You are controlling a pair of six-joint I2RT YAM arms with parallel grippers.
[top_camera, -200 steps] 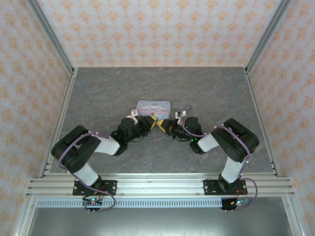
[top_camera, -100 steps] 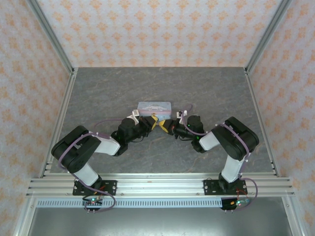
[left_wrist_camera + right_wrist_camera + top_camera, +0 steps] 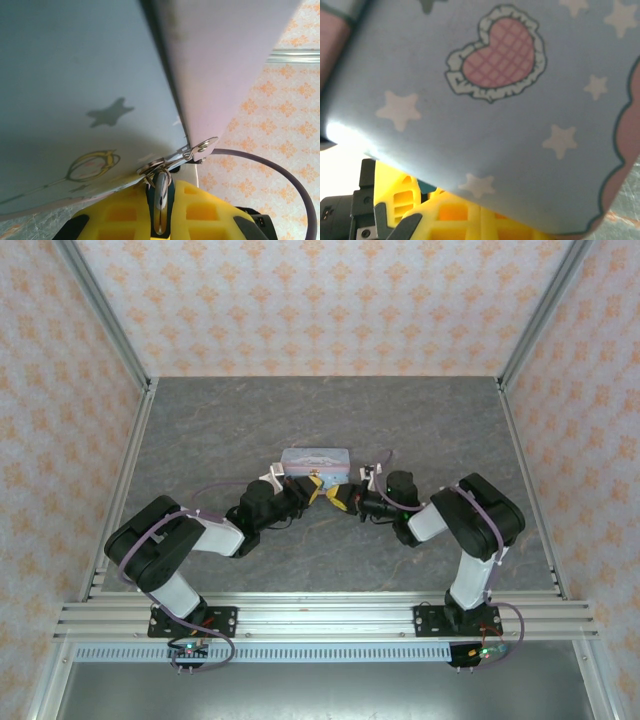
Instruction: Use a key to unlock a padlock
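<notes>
Bracing for the unlock

My left tool (image 3: 313,490) pinches narrow on the padlock (image 3: 160,200), which hangs from the tin box (image 3: 314,457) hasp (image 3: 202,146), likely steadying it for keying. My right tool (image 3: 336,501) is closed tight just beside; whether it pins the key I cannot tell. Both arms reach low, angled inward over the desk (image 3: 200,430).

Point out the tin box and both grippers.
tin box (image 3: 315,457), top view, on its lid.
left gripper (image 3: 313,491), top view, between its yellow tips.
right gripper (image 3: 336,502), top view, between its yellow tips.

Even bright light; wrist views blurred, soft shadows.
</notes>
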